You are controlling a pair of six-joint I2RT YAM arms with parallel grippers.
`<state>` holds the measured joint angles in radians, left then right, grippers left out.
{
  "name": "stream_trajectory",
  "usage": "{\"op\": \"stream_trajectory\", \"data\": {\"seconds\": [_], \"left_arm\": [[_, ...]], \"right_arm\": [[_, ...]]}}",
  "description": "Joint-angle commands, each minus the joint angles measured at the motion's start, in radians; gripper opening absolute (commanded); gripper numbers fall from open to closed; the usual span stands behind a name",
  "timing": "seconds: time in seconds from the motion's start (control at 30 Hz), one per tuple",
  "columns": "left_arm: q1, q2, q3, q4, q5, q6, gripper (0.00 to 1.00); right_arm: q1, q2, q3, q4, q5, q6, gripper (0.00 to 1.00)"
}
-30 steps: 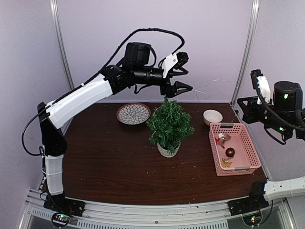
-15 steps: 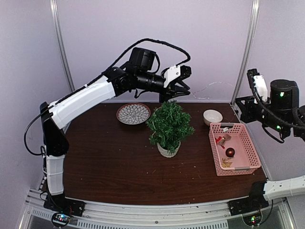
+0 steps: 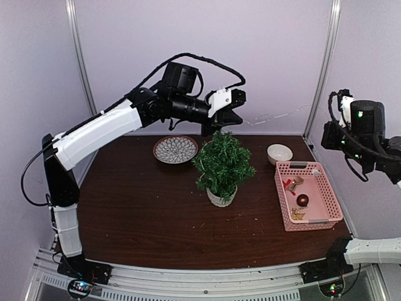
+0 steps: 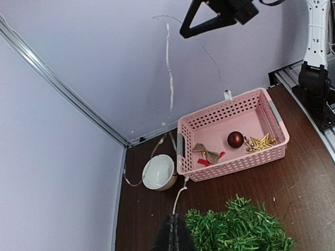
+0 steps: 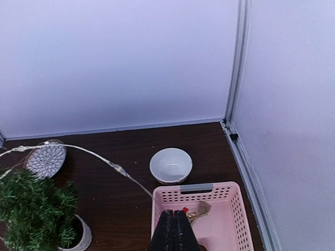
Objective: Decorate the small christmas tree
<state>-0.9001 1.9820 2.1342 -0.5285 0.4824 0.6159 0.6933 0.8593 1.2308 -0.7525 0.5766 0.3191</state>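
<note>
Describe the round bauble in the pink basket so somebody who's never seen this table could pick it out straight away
On the dark brown table, look right of the small christmas tree to the pink basket. The bauble lies on its floor between a brownish bow and a gold star. It is the only smooth, dark red ball there.

Tree (image 3: 222, 164) centre; plate (image 3: 175, 149) behind-left; bowl (image 3: 279, 153) behind basket (image 3: 290, 165), right; light string (image 5: 118, 168) overhead.
</note>
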Motion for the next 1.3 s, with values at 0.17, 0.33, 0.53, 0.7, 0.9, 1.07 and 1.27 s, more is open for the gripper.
{"op": "stream_trajectory", "data": {"seconds": [0.17,0.33,0.53,0.7,0.9,1.07,1.27], "left_arm": [[0.052,-0.161,-0.144,0.183,0.016,-0.110,0.00],[0.083,-0.197,-0.215,0.227,0.020,-0.156,0.00],[0.139,-0.245,-0.314,0.350,0.005,-0.248,0.00],[0.173,-0.247,-0.338,0.402,-0.010,-0.306,0.00],[0.189,-0.232,-0.343,0.441,-0.036,-0.341,0.00],[0.198,-0.212,-0.334,0.473,-0.048,-0.367,0.00],[0.198,-0.163,-0.280,0.469,-0.037,-0.401,0.00]], "right_arm": [[-0.302,-0.002,-0.095,-0.047,0.068,0.164,0.00],[-0.419,-0.011,-0.110,-0.090,0.043,0.173,0.00],[-0.504,-0.040,-0.127,-0.151,0.043,0.170,0.00],[-0.548,-0.068,-0.138,-0.193,0.051,0.160,0.00],[-0.609,-0.111,-0.144,-0.220,0.060,0.132,0.00],[-0.653,-0.123,-0.146,-0.226,0.041,0.107,0.00],[-0.676,-0.128,-0.154,-0.206,-0.015,0.066,0.00]]}}
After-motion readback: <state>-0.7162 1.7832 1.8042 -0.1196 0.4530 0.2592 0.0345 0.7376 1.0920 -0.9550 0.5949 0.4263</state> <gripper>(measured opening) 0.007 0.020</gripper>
